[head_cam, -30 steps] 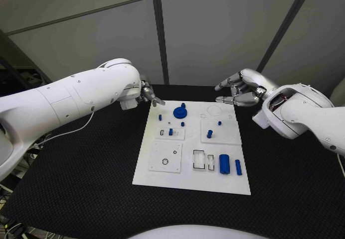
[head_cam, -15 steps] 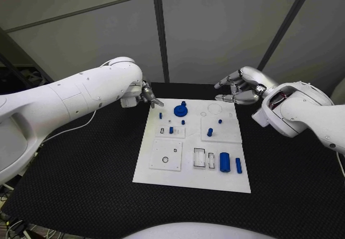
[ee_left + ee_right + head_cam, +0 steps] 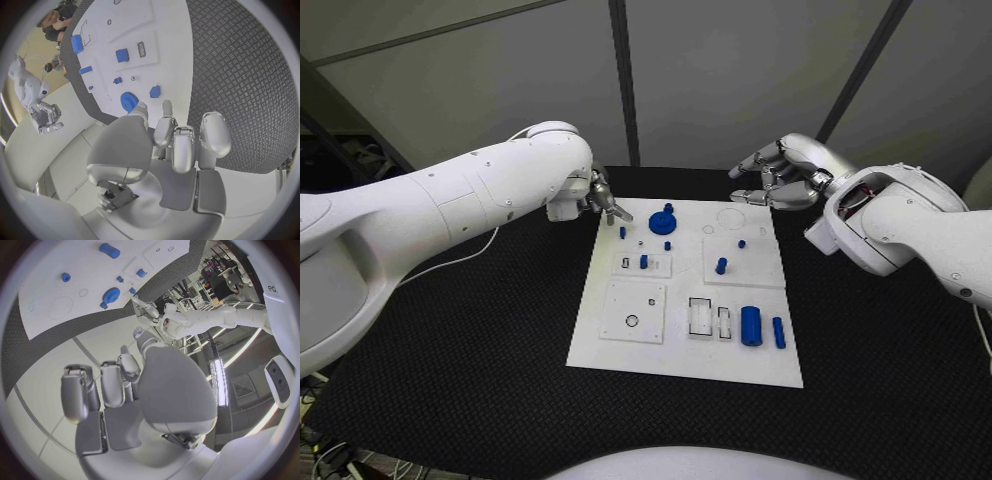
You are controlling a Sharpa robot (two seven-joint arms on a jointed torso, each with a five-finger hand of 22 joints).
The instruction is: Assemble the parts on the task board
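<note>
Bench [image 3: 473, 330], black and textured, carrying the white task board [image 3: 687, 360] at its middle, the board's long axis running away from me. Left arm, the bigger mass in my head view, ends in the left hand [image 3: 599, 195] hovering at the board's far-left corner; I read it as nearly closed and holding nothing, fingertips aimed toward the blue gear [image 3: 661, 220] that sits just beside them on the board's far end. Right hand [image 3: 776, 180] hangs beyond the far-right corner, fingers curled inward around nothing — a gap left between thumb and fingertips, as far as I can see — and well apart from the gear. The left hand is plainly the nearer one; the gear lies toward the board's middle from it. Smaller items: blue cylinder [image 3: 750, 327] lying near the close-right edge, its length along the board, and small blue pegs [image 3: 720, 266] standing mid-board. Against a second ago, the left arm has eased inward toward the gear; the right hand and the parts are unmoved.
</note>
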